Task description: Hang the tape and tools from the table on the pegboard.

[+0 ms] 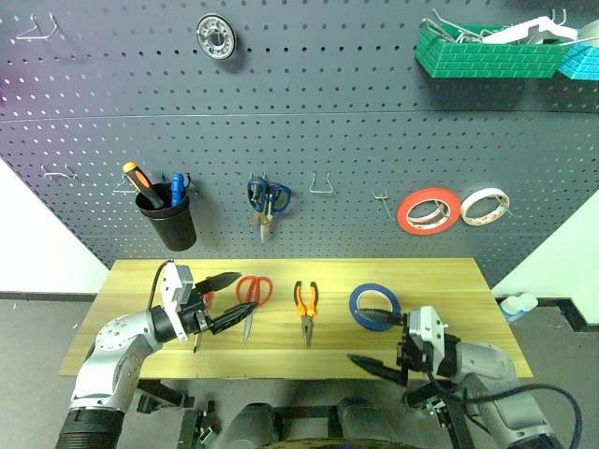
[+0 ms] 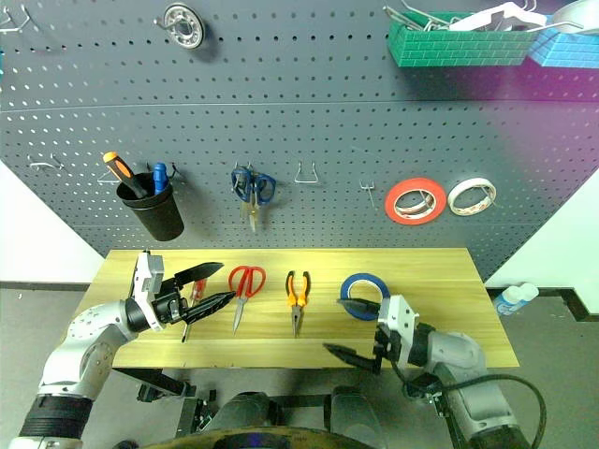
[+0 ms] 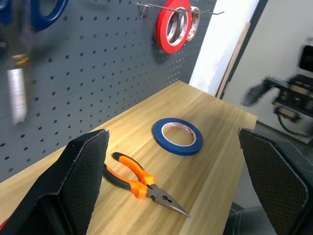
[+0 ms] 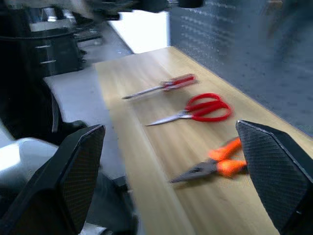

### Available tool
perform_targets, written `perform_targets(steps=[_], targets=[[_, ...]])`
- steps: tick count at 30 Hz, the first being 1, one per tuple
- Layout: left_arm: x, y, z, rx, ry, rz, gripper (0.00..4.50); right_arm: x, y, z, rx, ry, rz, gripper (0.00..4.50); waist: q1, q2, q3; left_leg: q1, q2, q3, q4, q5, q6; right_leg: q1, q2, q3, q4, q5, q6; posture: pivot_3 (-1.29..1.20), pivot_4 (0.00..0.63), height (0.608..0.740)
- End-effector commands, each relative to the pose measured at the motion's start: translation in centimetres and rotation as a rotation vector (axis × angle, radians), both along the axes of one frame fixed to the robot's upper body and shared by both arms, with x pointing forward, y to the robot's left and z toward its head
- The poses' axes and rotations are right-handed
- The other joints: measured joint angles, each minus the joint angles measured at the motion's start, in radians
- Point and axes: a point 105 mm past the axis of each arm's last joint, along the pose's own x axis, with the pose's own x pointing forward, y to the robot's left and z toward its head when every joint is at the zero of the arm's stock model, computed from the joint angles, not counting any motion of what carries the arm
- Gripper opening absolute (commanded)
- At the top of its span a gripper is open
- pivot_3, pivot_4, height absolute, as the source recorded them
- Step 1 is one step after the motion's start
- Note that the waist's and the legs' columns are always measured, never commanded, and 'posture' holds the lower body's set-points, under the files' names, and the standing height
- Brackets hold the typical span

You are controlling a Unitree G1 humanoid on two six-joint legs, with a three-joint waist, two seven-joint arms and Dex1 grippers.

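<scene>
On the light wooden table (image 1: pixel 449 281) lie, from left to right, a slim red-handled screwdriver (image 4: pixel 161 85), red-handled scissors (image 1: pixel 253 292), orange-and-black pliers (image 1: pixel 305 304) and a blue roll of tape (image 1: pixel 374 305). My left gripper (image 1: pixel 241 294) hovers level over the table's left part, open and empty, fingers pointing right high above the screwdriver and the scissors' blades. My right gripper (image 1: pixel 363 339) stands open and empty at the table's front edge, beside the tape, pointing left. The dark grey pegboard (image 1: pixel 328 122) rises behind the table.
Hanging on the pegboard are a black cup (image 1: pixel 168 220) holding an orange-and-black screwdriver, blue-handled scissors (image 1: pixel 268 198), a red-orange roll (image 1: pixel 428 210), a white roll (image 1: pixel 484 206) and a green basket (image 1: pixel 487 51). Bare hooks (image 1: pixel 323 182) sit between scissors and rolls.
</scene>
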Motion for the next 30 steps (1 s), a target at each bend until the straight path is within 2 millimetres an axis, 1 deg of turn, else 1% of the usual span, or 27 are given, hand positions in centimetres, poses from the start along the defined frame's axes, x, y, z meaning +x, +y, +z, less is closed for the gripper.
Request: perform_targets(steps=[1, 3, 5, 11, 15, 17, 21, 24, 26, 30], targets=[[0.3, 0.0, 1.1, -0.015, -0.042, 0.001, 4.42, 3.5, -2.9, 0.7, -0.008, -0.029, -0.149, 4.50, 0.002, 0.000, 0.000, 0.000, 0.000, 0.000, 0.000, 0.000, 0.000, 0.000, 0.000, 0.000, 0.000, 0.001, 0.000, -0.04, 0.000, 0.734], [0.4, 0.0, 1.2, -0.020, -0.040, 0.004, 4.42, 4.9, -3.9, 1.0, 0.006, -0.033, -0.187, 4.50, 0.003, 0.000, 0.000, 0.000, 0.000, 0.000, 0.000, 0.000, 0.000, 0.000, 0.000, 0.000, 0.000, 0.002, 0.003, -0.05, 0.000, 0.734], [0.5, -0.1, 1.3, -0.019, -0.042, 0.006, 4.42, 5.6, -4.5, 1.0, -0.007, -0.036, -0.200, 4.50, 0.005, 0.000, 0.000, -0.001, 0.000, 0.000, -0.001, 0.000, 0.000, -0.001, 0.000, -0.001, 0.000, 0.003, 0.003, -0.05, 0.000, 0.734], [0.9, -0.1, 1.7, -0.028, -0.039, 0.008, 4.42, 6.4, -5.2, 1.1, -0.056, -0.090, -0.209, 4.50, 0.002, 0.000, 0.000, -0.001, 0.000, 0.000, -0.003, 0.000, 0.000, -0.003, 0.000, -0.001, 0.000, 0.003, 0.004, -0.05, 0.000, 0.734], [1.4, 0.4, 1.9, -0.036, -0.027, 0.039, 4.42, 7.0, -6.3, 0.1, -0.117, -0.077, -0.249, 4.50, -0.001, 0.001, 0.000, -0.001, 0.000, 0.000, -0.002, 0.000, 0.000, -0.002, 0.000, 0.000, 0.000, 0.003, 0.003, -0.05, 0.000, 0.734], [1.4, 0.6, 2.1, -0.045, -0.019, 0.045, 4.42, 7.0, -6.5, -0.5, -0.157, -0.087, -0.243, 4.50, -0.001, 0.001, 0.000, 0.000, 0.000, 0.000, -0.002, 0.000, 0.000, -0.001, 0.000, 0.000, 0.000, 0.003, 0.003, -0.05, 0.000, 0.734], [1.1, 0.6, 2.0, -0.009, -0.014, 0.029, 4.42, 7.5, -7.9, -1.8, -0.182, -0.039, -0.309, 4.50, -0.001, 0.001, 0.000, 0.000, 0.000, 0.000, -0.001, 0.000, 0.000, -0.002, 0.000, 0.000, 0.001, 0.003, 0.003, -0.05, 0.000, 0.734], [0.6, 0.5, 1.9, 0.019, -0.017, 0.003, 4.42, 7.5, -8.1, -2.4, -0.197, -0.023, -0.309, 4.50, -0.002, 0.001, 0.000, -0.001, 0.000, 0.000, -0.001, 0.000, 0.000, -0.002, 0.000, 0.000, 0.001, 0.003, 0.003, -0.05, 0.000, 0.734], [0.2, 0.6, 1.9, 0.044, -0.019, -0.018, 4.42, 7.3, -7.9, -2.9, -0.211, -0.019, -0.289, 4.50, -0.003, 0.001, 0.000, 0.000, 0.000, 0.000, -0.002, 0.000, 0.000, -0.002, 0.000, 0.000, 0.001, 0.003, 0.003, -0.05, 0.000, 0.734], [-0.2, 0.7, 2.5, 0.092, -0.042, -0.046, 4.42, 6.9, -7.6, -3.5, -0.212, -0.012, -0.278, 4.50, -0.003, 0.002, -0.001, 0.000, 0.000, 0.000, -0.002, 0.000, 0.000, -0.002, 0.000, 0.000, 0.001, 0.003, 0.002, -0.05, 0.000, 0.734]])
